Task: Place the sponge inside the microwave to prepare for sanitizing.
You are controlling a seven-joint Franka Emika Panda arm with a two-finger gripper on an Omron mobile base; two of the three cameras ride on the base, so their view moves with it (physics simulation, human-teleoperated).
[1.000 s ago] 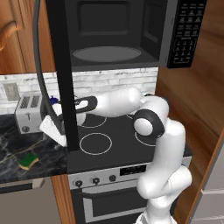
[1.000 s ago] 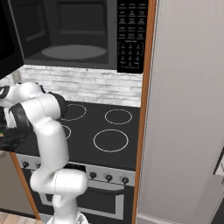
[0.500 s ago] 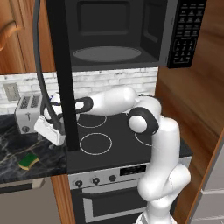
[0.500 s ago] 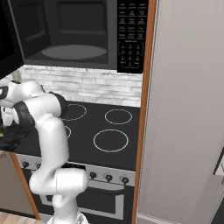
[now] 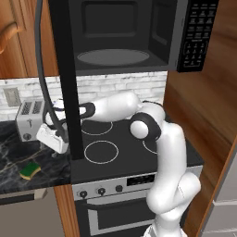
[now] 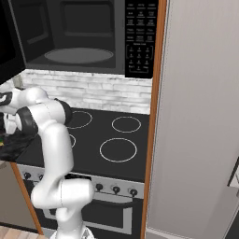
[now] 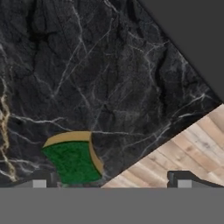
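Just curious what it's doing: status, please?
Gripper open, empty, above the counter. Sponge lying flat there, untouched. Microwave door open, turntable bare. Nothing blocking.

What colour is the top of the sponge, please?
Green, over a yellow layer; the sponge shows best in the hand view.

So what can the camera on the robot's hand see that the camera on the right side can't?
The hand view looks straight down at the green and yellow sponge lying on the black marble counter, with wood floor past the counter's edge. The right base view has the open microwave with its grey turntable, the stove and the white arm. Both catch some of that dark counter.
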